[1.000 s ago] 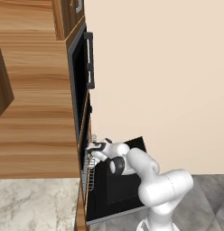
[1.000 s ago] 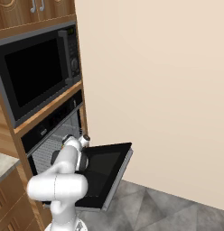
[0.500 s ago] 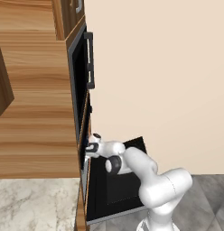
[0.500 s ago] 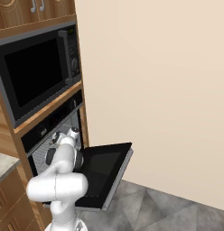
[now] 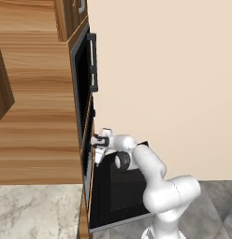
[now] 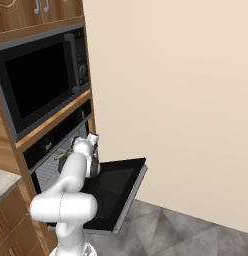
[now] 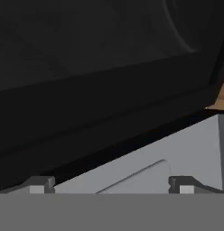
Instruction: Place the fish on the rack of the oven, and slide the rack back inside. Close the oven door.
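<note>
One oven [image 6: 56, 145] sits in the wood cabinetry, directly below one upper black-glass appliance [image 6: 38, 82]. That upper appliance carries one black bar handle [image 5: 93, 63], seen edge-on in the left base view. One oven door [image 6: 113, 187] hangs open, swung down and out from the bottom of the oven, its black glass facing up and its grey frame along the outer edge. In the left base view the same door [image 5: 115, 196] juts out roughly level from the oven front.

One rack [image 6: 48, 170] shows as a pale grey grid inside the oven's opening, just behind the arm; how far it sits in or out of the cavity cannot be told. On it, beside the arm's wrist, a small olive-yellow shape is probably the one fish [image 6: 62, 155], too small to make out clearly.

One gripper [image 5: 96, 148] is at the oven's front edge, above the inner end of the open door, pointing down. In the hand view its two dark fingertips [image 7: 39, 183] stand far apart at the two sides of the picture, so the jaws are spread fully wide. Nothing lies between them and they hold nothing. Beyond them that view looks down at the open door's black glass beside a pale grey surface; whether the jaws touch anything cannot be told.

One patch of pale stone bench [image 6: 3, 182] lies to the left of the oven, at the height of its lower half.
</note>
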